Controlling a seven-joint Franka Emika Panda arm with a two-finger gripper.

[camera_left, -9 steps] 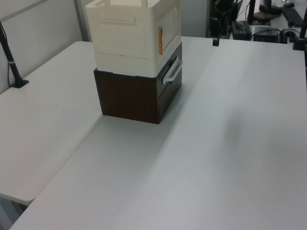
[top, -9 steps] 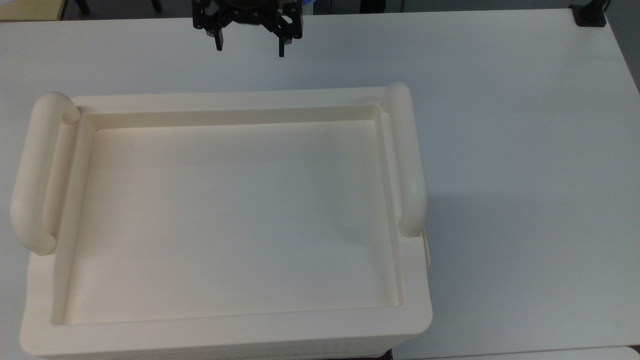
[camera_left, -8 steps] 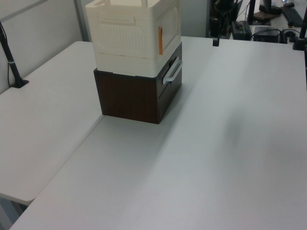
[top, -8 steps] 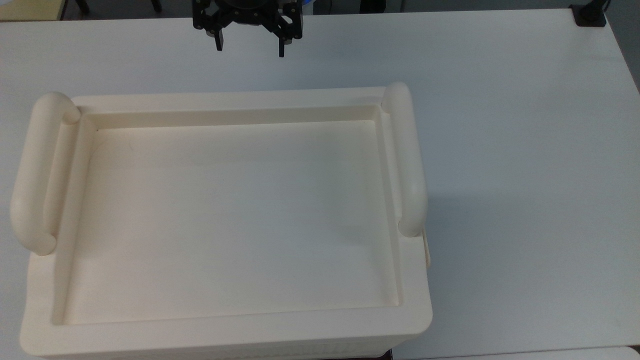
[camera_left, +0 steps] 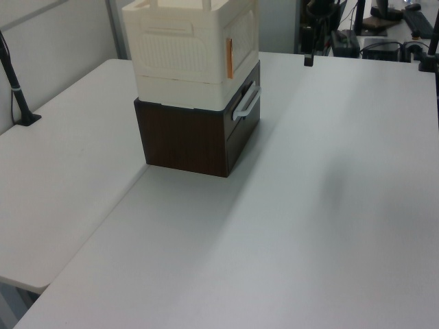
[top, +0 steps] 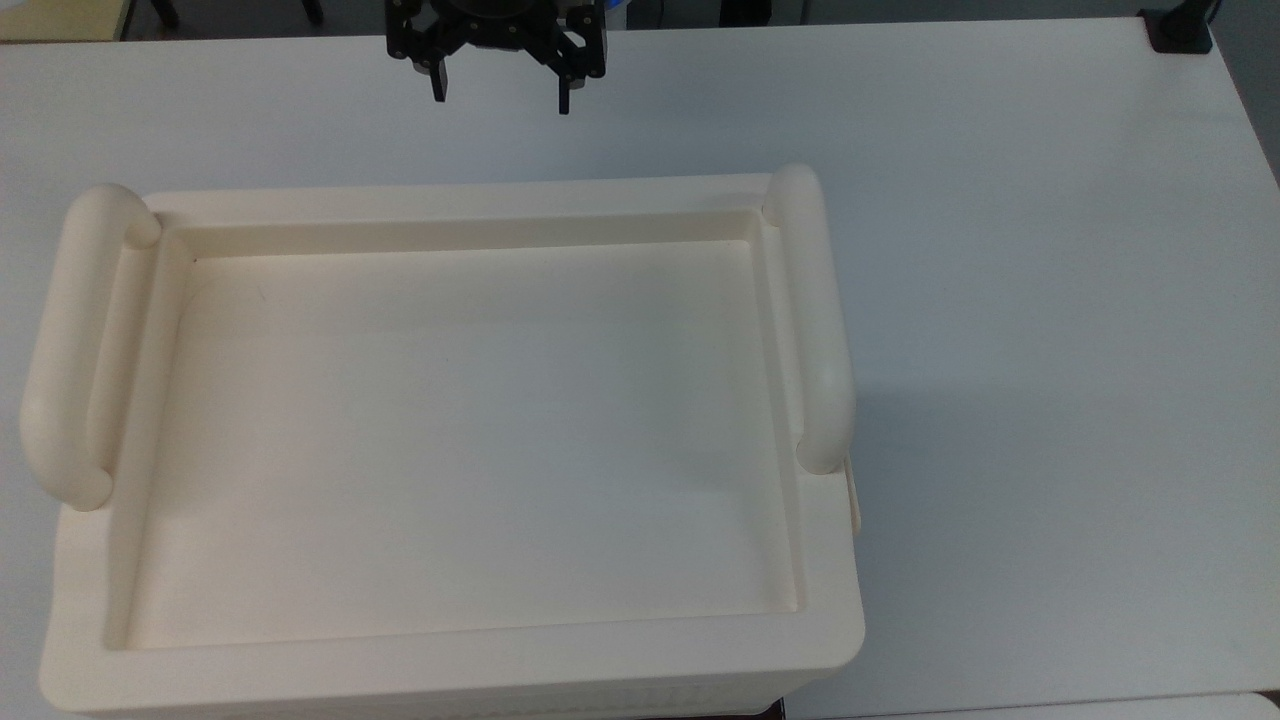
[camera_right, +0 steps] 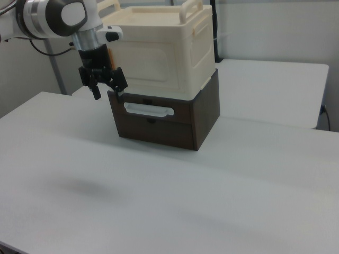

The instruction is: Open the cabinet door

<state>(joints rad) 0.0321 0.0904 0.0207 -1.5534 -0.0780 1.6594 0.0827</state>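
- Cream plastic cabinet [camera_right: 161, 50] sits on a dark brown drawer unit [camera_right: 169, 119], on the white worktop [camera_right: 175, 196]; in the top view its recessed top and two tubular bars [top: 812, 320] lie centre-left.
- Cabinet door [camera_right: 144, 62]: the wide panelled face in the right view, closed and flush. In the left view an orange-marked strip [camera_left: 229, 57] runs down one front edge.
- Gripper [top: 498, 95] at 12 o'clock in the top view, off the cabinet's far rim; in the right view it hangs at 9 o'clock of the door, close in front of the drawer unit's corner. Jaws apart, holding nothing.
- Step in hand, as judged: approach.
- To do it well: find the door's free edge, hook one finger behind it, then pull along the hinge arc, not straight out.
- Risk: the cabinet rests loosely on the drawer unit, so a hard pull could slide it.
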